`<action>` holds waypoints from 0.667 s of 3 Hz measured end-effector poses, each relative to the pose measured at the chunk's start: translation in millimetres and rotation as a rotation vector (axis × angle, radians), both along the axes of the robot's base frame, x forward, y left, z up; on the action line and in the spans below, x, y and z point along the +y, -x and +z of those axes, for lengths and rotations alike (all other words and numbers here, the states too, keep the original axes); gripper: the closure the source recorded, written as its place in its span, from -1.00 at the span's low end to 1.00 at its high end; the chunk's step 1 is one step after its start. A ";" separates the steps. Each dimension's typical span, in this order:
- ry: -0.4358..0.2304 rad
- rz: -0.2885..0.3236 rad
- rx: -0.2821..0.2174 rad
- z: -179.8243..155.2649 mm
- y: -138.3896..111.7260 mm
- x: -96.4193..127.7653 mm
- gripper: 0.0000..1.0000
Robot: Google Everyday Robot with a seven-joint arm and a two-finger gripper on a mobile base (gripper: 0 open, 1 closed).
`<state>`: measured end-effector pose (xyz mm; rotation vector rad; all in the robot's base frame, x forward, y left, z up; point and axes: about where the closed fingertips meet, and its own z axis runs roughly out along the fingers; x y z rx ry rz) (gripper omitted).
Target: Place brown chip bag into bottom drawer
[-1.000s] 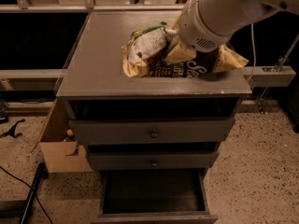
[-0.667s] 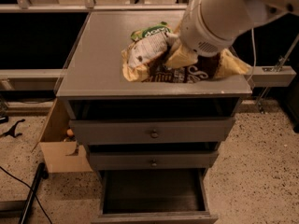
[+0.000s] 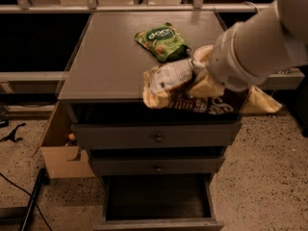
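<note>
The brown chip bag (image 3: 192, 93) is crumpled, dark brown with tan edges and a white label panel. It hangs in the air over the cabinet's front edge, above the drawers. My gripper (image 3: 211, 83) is behind the bag at the end of the white arm (image 3: 255, 47), which comes in from the upper right; its fingers are hidden by the bag and wrist. The bottom drawer (image 3: 156, 203) is pulled open at the bottom of the view, its dark inside showing.
A green snack bag (image 3: 161, 41) lies on the grey cabinet top (image 3: 110, 57). Two shallower drawers with round knobs (image 3: 158, 138) are shut. An open cardboard box (image 3: 60, 153) stands on the floor left of the cabinet. A black cable (image 3: 29, 201) lies at lower left.
The arm has lifted the brown chip bag off the cabinet top and carried it forward, over the front edge. The green bag now lies uncovered on the top.
</note>
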<state>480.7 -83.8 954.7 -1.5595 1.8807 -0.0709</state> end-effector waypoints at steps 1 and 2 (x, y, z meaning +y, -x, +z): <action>-0.045 -0.061 0.054 -39.5 28.7 -16.0 1.00; -0.101 -0.080 0.086 -97.7 54.2 -21.4 1.00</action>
